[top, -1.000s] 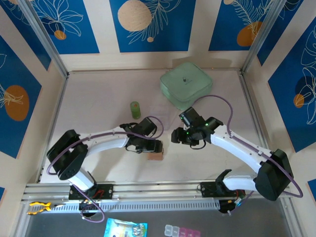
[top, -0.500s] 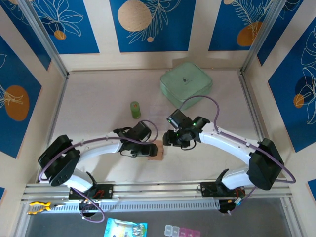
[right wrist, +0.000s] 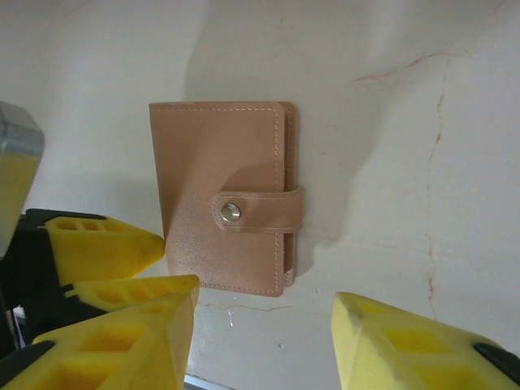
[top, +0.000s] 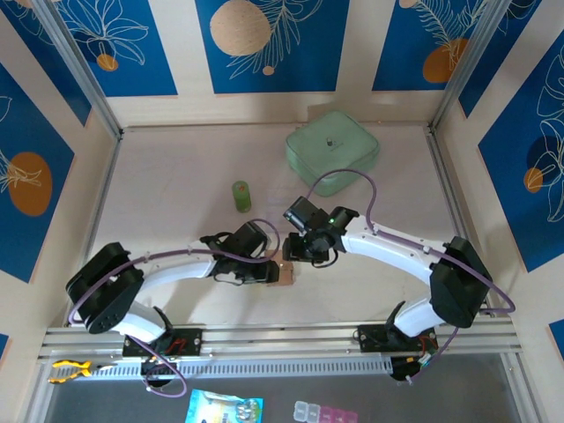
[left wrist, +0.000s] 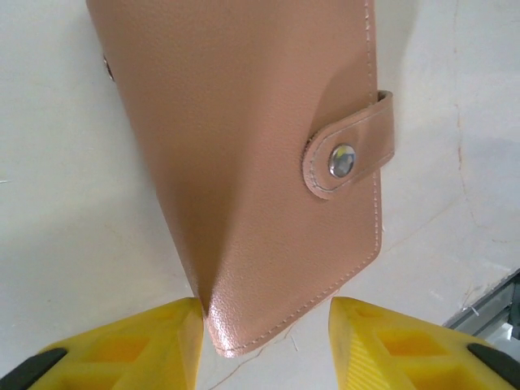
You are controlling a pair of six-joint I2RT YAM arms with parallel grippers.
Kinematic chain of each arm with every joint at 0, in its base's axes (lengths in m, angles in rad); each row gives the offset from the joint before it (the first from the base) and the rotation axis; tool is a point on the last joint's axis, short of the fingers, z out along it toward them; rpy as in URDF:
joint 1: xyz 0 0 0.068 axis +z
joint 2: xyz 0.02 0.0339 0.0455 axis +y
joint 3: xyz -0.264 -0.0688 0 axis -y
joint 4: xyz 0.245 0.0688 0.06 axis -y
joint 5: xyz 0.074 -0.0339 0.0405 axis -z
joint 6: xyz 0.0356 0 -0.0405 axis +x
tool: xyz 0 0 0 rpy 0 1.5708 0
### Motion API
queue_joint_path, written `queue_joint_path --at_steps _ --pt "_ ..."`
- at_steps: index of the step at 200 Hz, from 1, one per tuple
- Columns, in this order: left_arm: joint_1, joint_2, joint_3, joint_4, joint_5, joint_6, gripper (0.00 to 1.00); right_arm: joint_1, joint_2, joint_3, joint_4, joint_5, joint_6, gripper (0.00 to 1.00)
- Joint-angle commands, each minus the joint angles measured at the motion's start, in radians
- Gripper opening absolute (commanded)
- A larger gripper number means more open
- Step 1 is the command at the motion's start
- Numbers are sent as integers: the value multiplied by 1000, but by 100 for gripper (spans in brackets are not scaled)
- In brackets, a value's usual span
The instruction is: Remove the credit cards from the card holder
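Straddling the closed card holder (left wrist: 244, 162), left claw (left wrist: 264, 313) unclenched; right claw (right wrist: 264, 305) unclenched just beside; green cylinder (top: 241, 196), pale box (top: 332, 151) beyond.

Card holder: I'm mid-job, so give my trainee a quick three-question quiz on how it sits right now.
1. True or false: the card holder lies open with cards showing.
2. What sits between the left gripper's fingertips? A) a corner of the card holder B) a loose card C) nothing
3. Fill in: the snap strap is ____.
Key: 1 false, it is folded shut; 2 A; 3 fastened.
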State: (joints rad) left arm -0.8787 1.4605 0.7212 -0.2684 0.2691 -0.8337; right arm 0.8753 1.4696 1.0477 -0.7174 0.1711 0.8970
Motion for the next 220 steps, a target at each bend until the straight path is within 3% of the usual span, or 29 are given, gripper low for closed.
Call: queue_joint_path --at_steps 1,61,77,109,132,220 --pt "15 -54 -26 3 -19 -20 44 11 30 32 -19 12 17 46" --pt "79 -164 -153 89 -3 -81 40 51 151 122 -70 45 -7 40" --pt "107 -194 -197 146 29 -102 33 67 194 155 -87 53 -9 39" --pt "142 -261 -254 182 44 -115 10 87 260 206 -112 64 -7 39" --pt "163 -297 -266 169 52 -98 3 92 298 225 -119 62 -4 38" --pt "189 -314 -293 188 71 -80 0 96 395 265 -123 52 -13 36"
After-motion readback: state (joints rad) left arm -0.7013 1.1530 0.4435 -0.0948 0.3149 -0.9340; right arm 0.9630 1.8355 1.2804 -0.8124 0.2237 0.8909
